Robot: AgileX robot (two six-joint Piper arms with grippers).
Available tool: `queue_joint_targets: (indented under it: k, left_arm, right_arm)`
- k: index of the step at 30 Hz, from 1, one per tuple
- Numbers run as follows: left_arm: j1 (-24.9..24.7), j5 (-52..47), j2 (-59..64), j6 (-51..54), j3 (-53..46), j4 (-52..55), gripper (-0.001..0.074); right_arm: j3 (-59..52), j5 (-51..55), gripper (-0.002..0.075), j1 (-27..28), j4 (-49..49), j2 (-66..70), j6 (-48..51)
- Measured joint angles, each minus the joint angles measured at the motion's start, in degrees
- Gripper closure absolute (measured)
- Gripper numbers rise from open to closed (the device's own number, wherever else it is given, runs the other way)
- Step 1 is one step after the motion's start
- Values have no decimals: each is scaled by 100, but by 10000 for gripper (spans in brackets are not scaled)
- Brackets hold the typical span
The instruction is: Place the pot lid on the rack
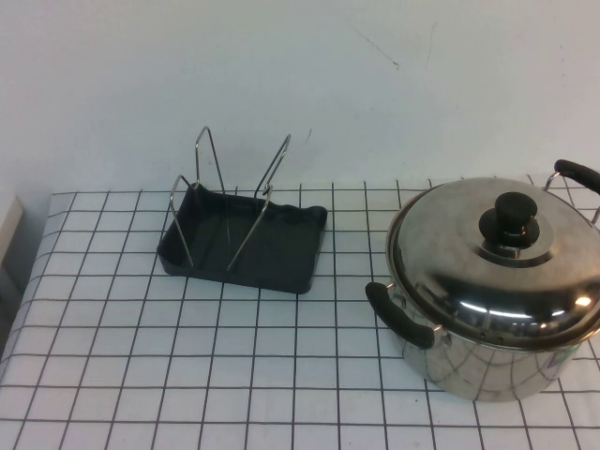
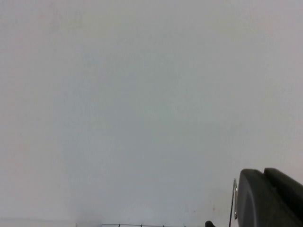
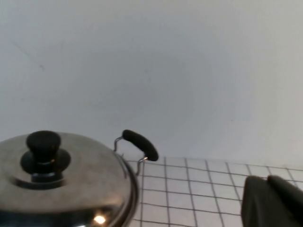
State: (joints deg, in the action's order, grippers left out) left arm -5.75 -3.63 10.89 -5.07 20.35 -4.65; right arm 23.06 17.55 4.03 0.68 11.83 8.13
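Note:
The shiny domed pot lid (image 1: 459,239) with its black knob (image 1: 511,220) sits closed on the steel pot (image 1: 487,361) at the table's right. The dark grey rack (image 1: 281,248) with upright wire loops (image 1: 208,178) stands empty at the back, left of middle. Neither gripper shows in the high view. In the right wrist view the lid (image 3: 80,179) and knob (image 3: 43,150) lie ahead; my right gripper (image 3: 266,178) is apart from them, fingers together, empty. My left gripper (image 2: 264,172) faces the wall, fingers together, empty.
The checked tablecloth (image 1: 187,375) covers the table, with the white wall close behind. The pot's black handles (image 1: 401,314) stick out front-left and at the back right (image 1: 577,175). A beige object (image 1: 7,234) stands beyond the table's left edge.

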Motion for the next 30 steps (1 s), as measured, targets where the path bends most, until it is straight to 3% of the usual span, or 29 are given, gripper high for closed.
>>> queue_joint_targets:
  k: [8,16,20,22,24,28,30]
  left_arm:
    - [0,630,1563,43,205,0,737]
    - [0,1810,2617,-317,205,149,738]
    - [0,1911,2958,-963,205,768,737]
    - [0,2034,3099,-1395,205,1183,737]
    - [0,2189,3228,-1807,205,1642,737]
    - [0,2856,3521,-3158,205,3010,737]
    - [0,3323,3687,-3773,205,3743,737]
  right_arm:
    - [409,-227,729,-24,3611,1618,4037]
    - [626,74,729,-32,8462,3153,9049]
    - [820,462,717,-32,9470,3938,10780]
    - [927,684,655,-32,9589,4285,11119]
    - [1034,977,546,-32,9623,4632,11298]
    - [1314,1646,244,-32,9638,5445,11403]
    - [1479,1898,134,-32,9638,5826,11427]
